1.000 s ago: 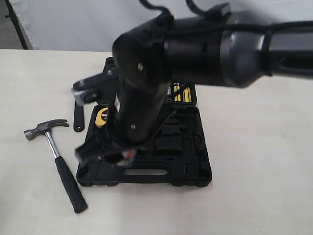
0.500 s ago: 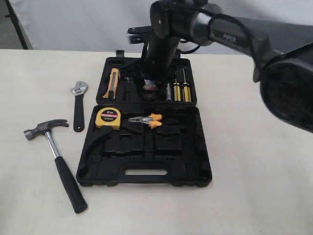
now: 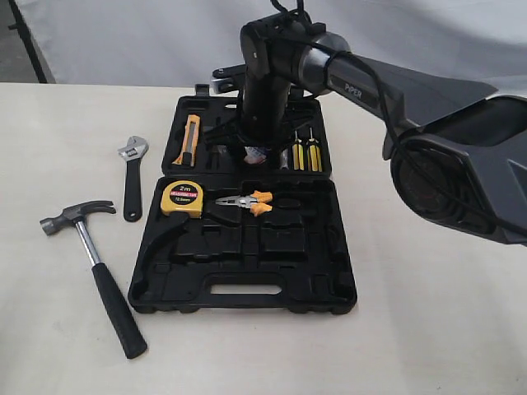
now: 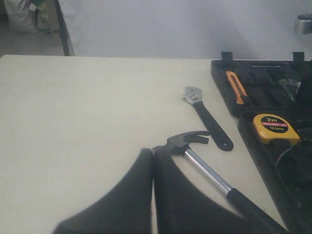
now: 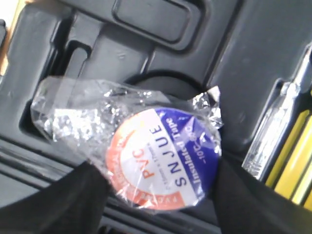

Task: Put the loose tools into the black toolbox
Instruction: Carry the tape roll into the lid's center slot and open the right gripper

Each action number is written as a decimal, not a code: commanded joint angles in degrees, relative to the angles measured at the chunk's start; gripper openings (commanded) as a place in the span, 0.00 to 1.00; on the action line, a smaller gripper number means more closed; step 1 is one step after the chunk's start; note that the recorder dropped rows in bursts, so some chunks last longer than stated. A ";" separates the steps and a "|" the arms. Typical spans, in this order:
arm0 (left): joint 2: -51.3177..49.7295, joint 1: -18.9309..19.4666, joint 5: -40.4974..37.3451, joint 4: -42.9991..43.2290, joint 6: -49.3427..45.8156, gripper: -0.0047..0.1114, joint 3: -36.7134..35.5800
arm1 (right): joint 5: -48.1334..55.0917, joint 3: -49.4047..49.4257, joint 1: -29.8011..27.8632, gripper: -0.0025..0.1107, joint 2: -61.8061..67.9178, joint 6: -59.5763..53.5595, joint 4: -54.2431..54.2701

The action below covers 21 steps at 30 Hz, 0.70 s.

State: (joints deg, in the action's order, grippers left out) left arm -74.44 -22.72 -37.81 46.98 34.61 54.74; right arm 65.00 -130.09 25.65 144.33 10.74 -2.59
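Note:
The black toolbox (image 3: 323, 276) lies open on the table. My right gripper (image 3: 257, 148) hangs over its rear half, shut on the black tape roll (image 5: 163, 158), which is in clear wrap with a blue-white-red label and sits just above a round recess. The claw hammer (image 3: 90, 247) and the adjustable wrench (image 3: 132, 177) lie on the table left of the case. In the left wrist view my left gripper (image 4: 152, 152) is shut and empty, its tips just short of the hammer (image 4: 204, 168) head, with the wrench (image 4: 207, 117) beyond it.
The front half holds a yellow tape measure (image 3: 181, 198) and orange-handled pliers (image 3: 247, 201). The rear half holds an orange utility knife (image 3: 189, 140) and yellow screwdrivers (image 3: 306, 155). The right arm (image 3: 428, 123) spans the right side of the case.
My right arm swung from over the front half of the case to its rear half, carrying the tape roll. The hammer and wrench have not moved.

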 commanded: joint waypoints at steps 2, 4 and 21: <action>0.46 0.19 0.97 -0.78 0.59 0.05 -0.53 | -0.07 -0.43 -0.36 0.22 0.98 -0.14 -0.48; 0.46 0.19 0.97 -0.78 0.59 0.05 -0.53 | -0.53 -0.43 -0.36 0.34 1.11 -0.14 -0.48; 0.46 0.19 0.97 -0.78 0.59 0.05 -0.53 | -3.29 -0.43 -0.36 0.58 1.33 0.20 -0.45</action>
State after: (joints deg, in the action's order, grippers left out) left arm -74.44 -22.72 -37.81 46.98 34.61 54.74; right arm 61.82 -130.36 25.65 145.34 10.74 -2.63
